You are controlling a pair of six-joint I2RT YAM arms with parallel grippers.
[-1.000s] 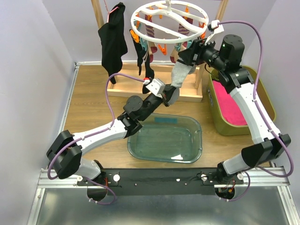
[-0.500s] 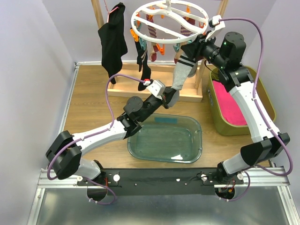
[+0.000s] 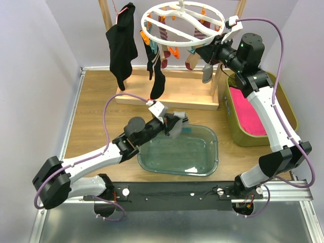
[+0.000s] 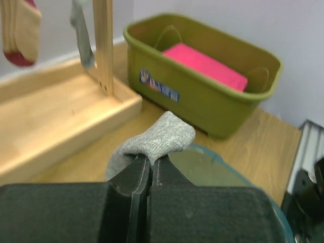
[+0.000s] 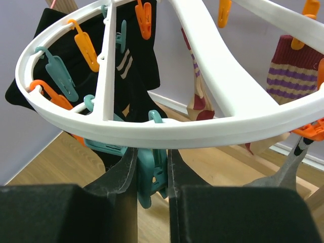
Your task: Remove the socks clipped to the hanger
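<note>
grey sock (image 4: 158,139) pokes out of the clenched left gripper (image 4: 151,164), right gripper (image 5: 150,158) pinching a teal peg (image 5: 152,185) under the hanger (image 5: 202,129).

Both arms are the same build: the left arm (image 3: 96,157) and right arm (image 3: 273,109) have white plastic shells with chunky round black joints. Each has a purple cable (image 3: 106,119) going to a little white wrist camera box (image 3: 155,108). There's a green light (image 3: 242,45) on the right one's black motor. The left gripper (image 4: 150,161) and right gripper (image 5: 151,154) are matte black.
</note>
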